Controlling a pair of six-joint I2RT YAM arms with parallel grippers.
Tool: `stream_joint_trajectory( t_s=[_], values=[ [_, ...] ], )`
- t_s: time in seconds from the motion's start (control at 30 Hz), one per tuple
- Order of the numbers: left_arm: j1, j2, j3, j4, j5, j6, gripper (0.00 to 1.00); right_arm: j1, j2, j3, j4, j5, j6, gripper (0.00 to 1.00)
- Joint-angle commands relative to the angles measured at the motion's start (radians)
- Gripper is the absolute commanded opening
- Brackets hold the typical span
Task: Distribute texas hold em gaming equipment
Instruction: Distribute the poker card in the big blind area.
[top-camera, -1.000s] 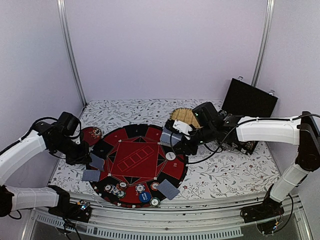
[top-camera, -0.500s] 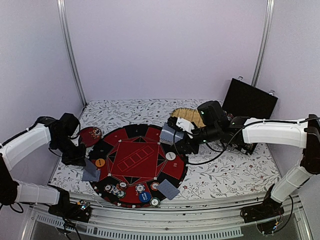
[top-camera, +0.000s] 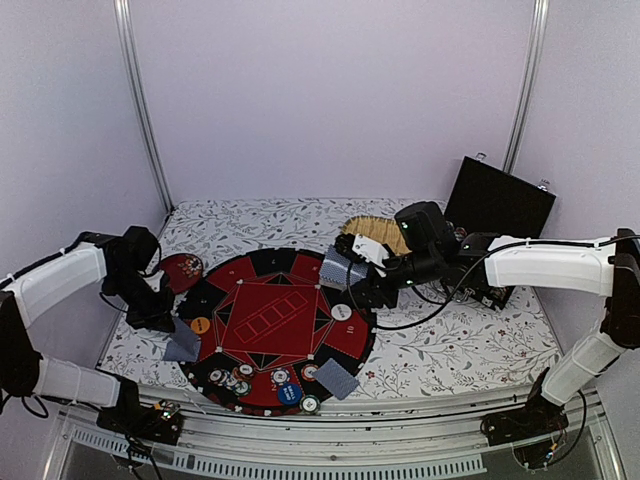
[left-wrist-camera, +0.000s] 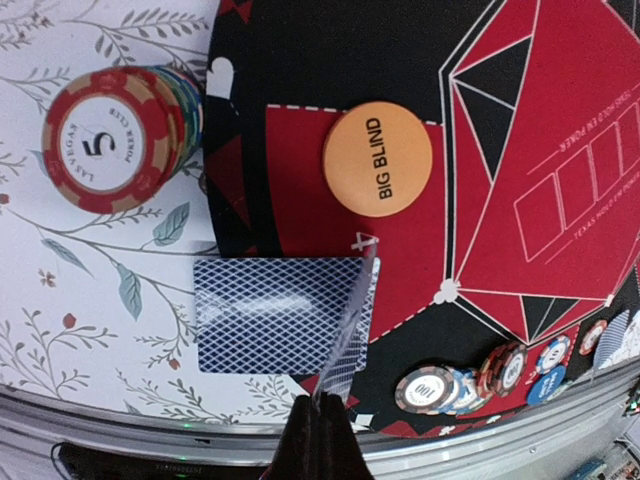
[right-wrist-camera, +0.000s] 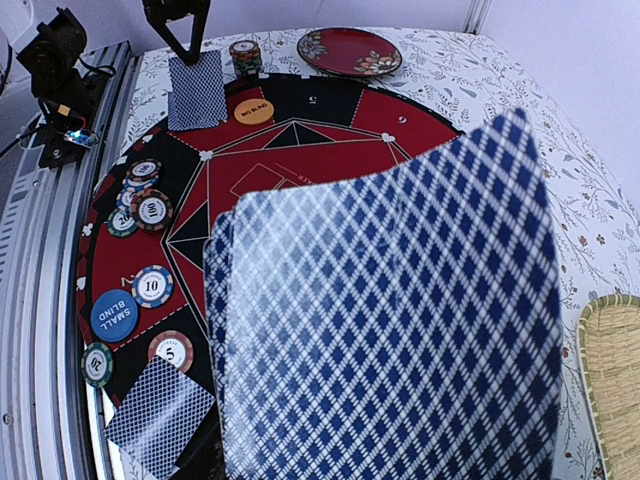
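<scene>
My left gripper (top-camera: 163, 318) (left-wrist-camera: 322, 412) is shut on a blue-backed playing card (left-wrist-camera: 347, 335), held edge-on just above another card (left-wrist-camera: 270, 315) that lies face down at the left rim of the round poker mat (top-camera: 270, 262). An orange BIG BLIND button (left-wrist-camera: 378, 158) and a stack of red chips (left-wrist-camera: 112, 138) lie beside it. My right gripper (top-camera: 362, 287) is shut on a fanned stack of blue-backed cards (right-wrist-camera: 390, 320) above the mat's right side; the cards hide its fingers in the right wrist view.
Several chips and a blue SMALL BLIND button (right-wrist-camera: 113, 313) line the mat's near rim, with a face-down card (top-camera: 337, 379) beside them. A red patterned dish (top-camera: 183, 268) sits left of the mat. A straw tray (top-camera: 378, 230) and an open black case (top-camera: 497, 198) stand at the back right.
My left gripper has swung its card down and back over the lying card, uncovering the orange button. My right gripper has shifted its stack of cards slightly, then held still.
</scene>
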Motion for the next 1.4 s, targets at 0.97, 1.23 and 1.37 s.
stream_joint_trajectory(
  t_s=[0.97,1.23,1.37],
  values=[
    [0.009,-0.085,-0.116,0.027,-0.079,-0.170,0.00,-0.007,-0.036,0.012,0.007,-0.016,-0.018,0.44],
    [0.011,-0.144,-0.144,0.048,-0.071,-0.228,0.02,-0.007,-0.037,0.015,0.004,-0.019,-0.018,0.44],
    [0.011,-0.134,-0.137,0.033,-0.071,-0.224,0.11,-0.007,-0.042,0.016,0.002,-0.020,-0.018,0.44]
  ],
)
